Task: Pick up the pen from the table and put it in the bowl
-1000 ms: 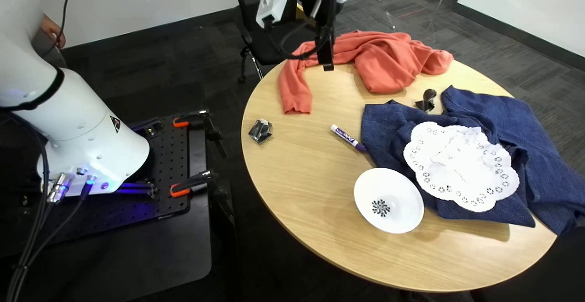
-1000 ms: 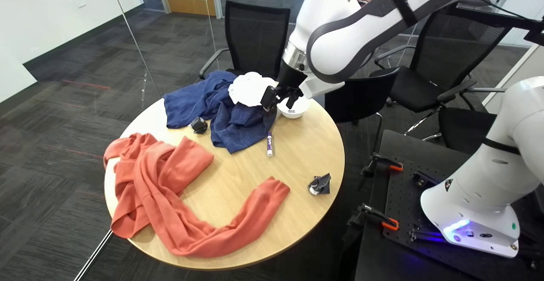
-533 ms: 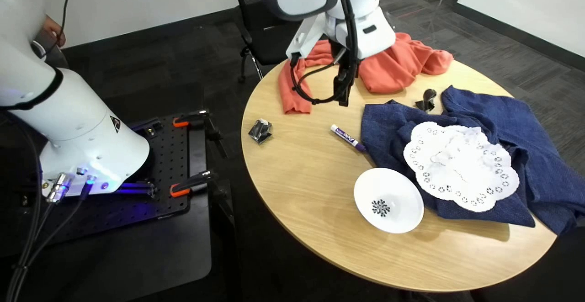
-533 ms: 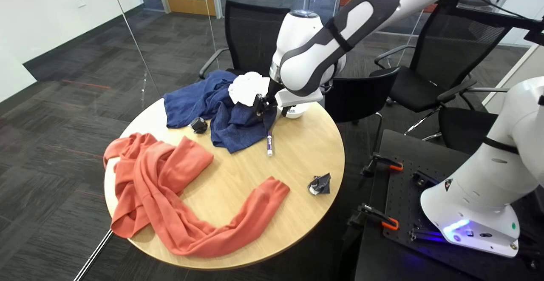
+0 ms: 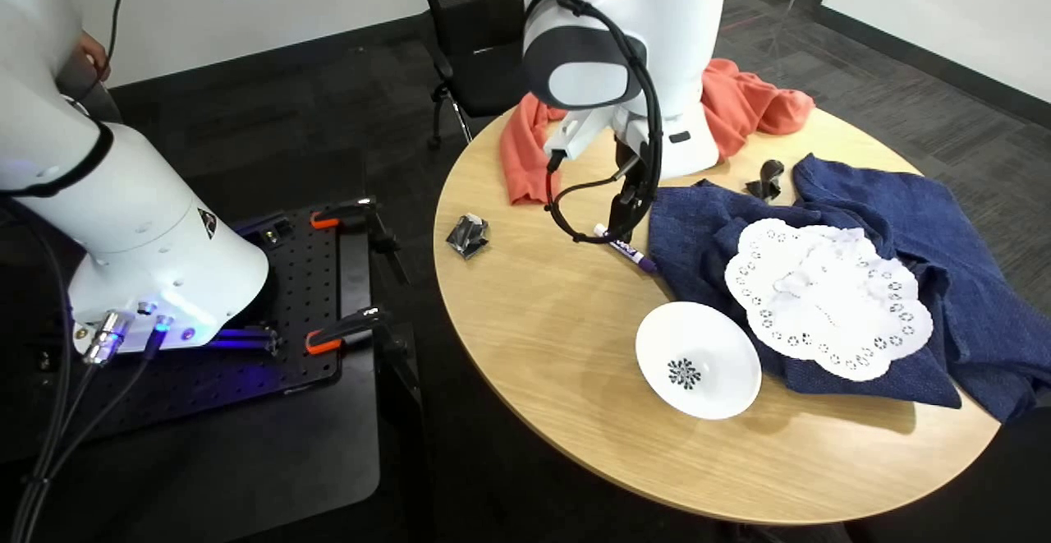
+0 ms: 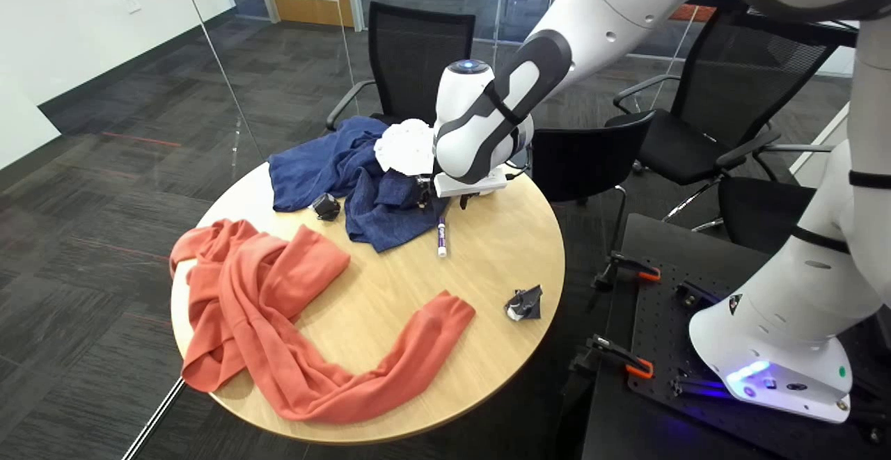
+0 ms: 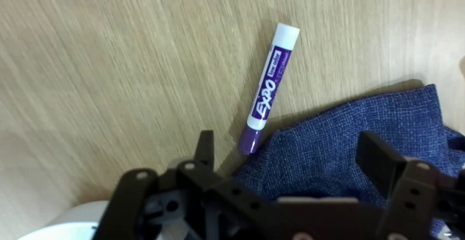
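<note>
Tool (image 7: 286,143) lowered; bare table (image 7: 145,69) beside pen (image 7: 270,84), denim (image 7: 323,153) edge.

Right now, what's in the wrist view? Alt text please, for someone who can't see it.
A purple and white marker lies on a light wooden table, its purple end close to a dark blue cloth. The open end effector crosses the bottom, partly hiding a white bowl at lower left.

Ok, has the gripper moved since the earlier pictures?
Yes: in an exterior view, the gripper has come down the picture, closer to the unmoved pen.
</note>
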